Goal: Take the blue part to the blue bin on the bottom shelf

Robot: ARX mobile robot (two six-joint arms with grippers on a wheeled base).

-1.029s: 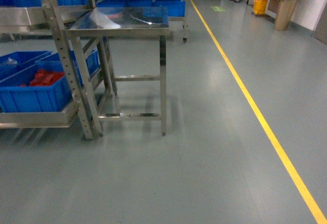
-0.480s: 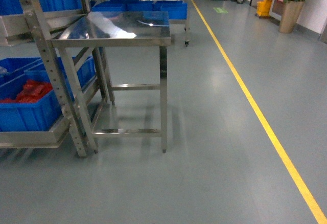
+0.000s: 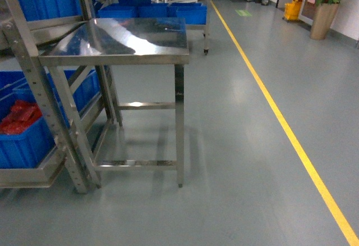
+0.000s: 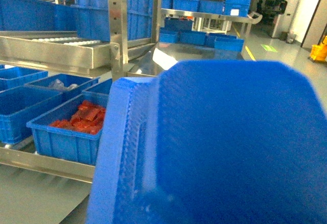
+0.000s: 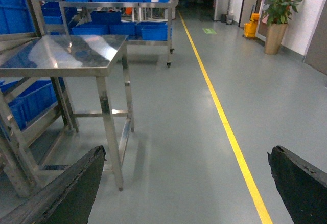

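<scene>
I am rolling the base closer to the rack: compared with a second ago, the shiny stainless-steel bench (image 3: 120,42) is sitting larger and lower in the head view, and the blue plastic crate of red parts (image 3: 22,131) is sliding off toward the left edge. By my reading I am lining up on the stainless bottom shelf (image 4: 38,160), not placing yet. The left wrist view is mostly filled by a big textured blue plastic part (image 4: 219,147) right against the lens, so I am judging it held, though the left fingers themselves are hidden and I cannot tell their opening. The shelf and its crates are lying beyond and left of it. The right fingers (image 5: 189,183) are spread wide apart, gripping nothing, with bare grey floor (image 5: 194,132) ahead of them
</scene>
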